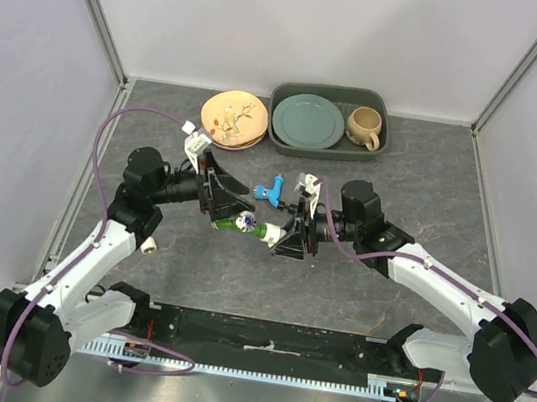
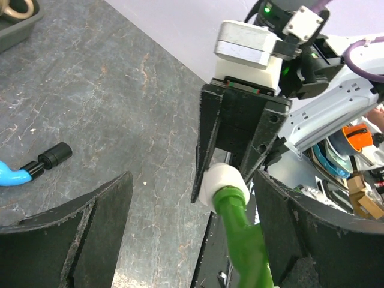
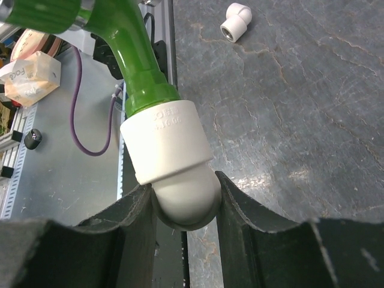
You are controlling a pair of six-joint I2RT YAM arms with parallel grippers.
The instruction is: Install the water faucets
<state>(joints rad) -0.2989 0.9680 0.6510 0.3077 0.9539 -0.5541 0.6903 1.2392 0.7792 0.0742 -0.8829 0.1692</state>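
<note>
Green faucet [image 1: 260,228] sat between the two grippers in the top view, its long axis running left to right. The left gripper [image 1: 235,213] was at its handle end and the right gripper [image 1: 281,235] at the other, while the blue faucet [image 1: 272,191] lay on the table [image 1: 423,184] just behind. From the left wrist, the left jaws stood wide, straddling the green body without clear contact. From the right wrist, the right jaws were clamped on the white elbow fitting [image 3: 174,162], which held the faucet's end.
</note>
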